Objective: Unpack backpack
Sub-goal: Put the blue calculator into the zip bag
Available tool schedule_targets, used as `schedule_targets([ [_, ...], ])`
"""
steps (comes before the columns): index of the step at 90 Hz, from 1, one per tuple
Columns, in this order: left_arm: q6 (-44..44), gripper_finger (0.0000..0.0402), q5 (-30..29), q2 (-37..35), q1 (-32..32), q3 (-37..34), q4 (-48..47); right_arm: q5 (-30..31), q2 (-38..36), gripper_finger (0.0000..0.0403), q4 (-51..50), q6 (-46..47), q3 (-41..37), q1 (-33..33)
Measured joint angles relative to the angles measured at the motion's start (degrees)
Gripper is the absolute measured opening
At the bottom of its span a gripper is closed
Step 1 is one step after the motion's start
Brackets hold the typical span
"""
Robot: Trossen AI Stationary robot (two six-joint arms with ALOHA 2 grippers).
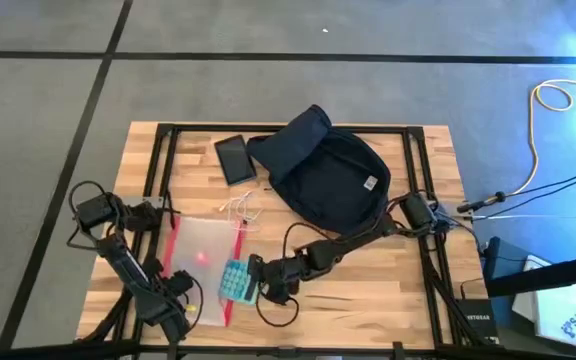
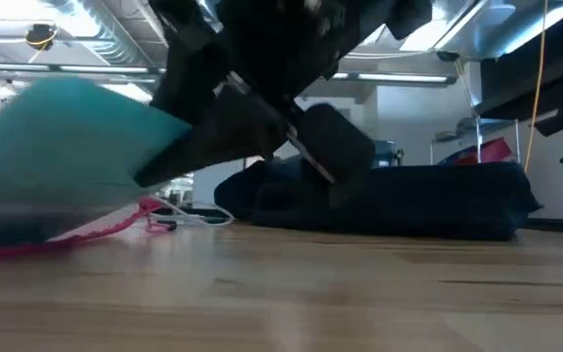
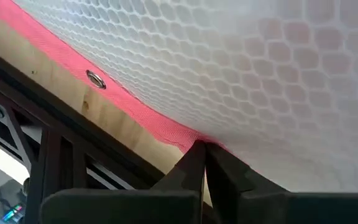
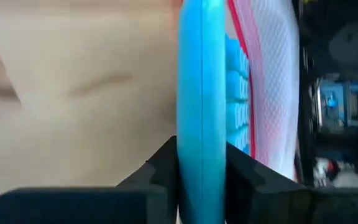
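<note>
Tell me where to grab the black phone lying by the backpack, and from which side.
Grip the phone across its two long edges, coming straight down from above. It lies flat on the table, so only its thin sides offer a hold. The backpack crowds one long edge, so the finger on that side probably has little room.

A robotics lab or workshop. The wooden desk (image 1: 368,280) stands on grey concrete marked with dark tape lines (image 1: 98,80). Loose cables (image 1: 548,150) trail over the floor at three o'clock. The low view shows an open ceiling with strip lights (image 2: 96,29) and bare ducts (image 2: 516,39), and shelving behind.
</note>
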Motion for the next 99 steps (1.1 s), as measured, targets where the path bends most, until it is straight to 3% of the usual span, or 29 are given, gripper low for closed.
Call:
schedule_targets([
  [14,5.31,0.0000,-0.15,0.00,-0.02,-0.07,0.80,-2.19,0.25,0.0064,4.37,-2.14,-0.17,-0.18],
  [37,12.45,0.0000,-0.05,-0.07,-0.04,-0.04,2.25,14.13,0.44,0.0064,5.11,-6.00,-0.24,-2.69],
  [60,13.22,0.0000,-0.75,-0.07,-0.11,0.00,2.36,12.78,0.44,0.0079,3.14,-3.87,-0.24,-4.50],
  [78,13.06,0.0000,-0.94,-0.07,-0.11,0.00,2.36,5.41,0.43,0.0150,5.53,-0.36,-0.24,-3.93],
  [99,13.20,0.0000,-1.03,-0.07,-0.23,0.04,2.38,7.06,-1.11,0.0276,2.55,6.67,-0.24,-2.45],
])
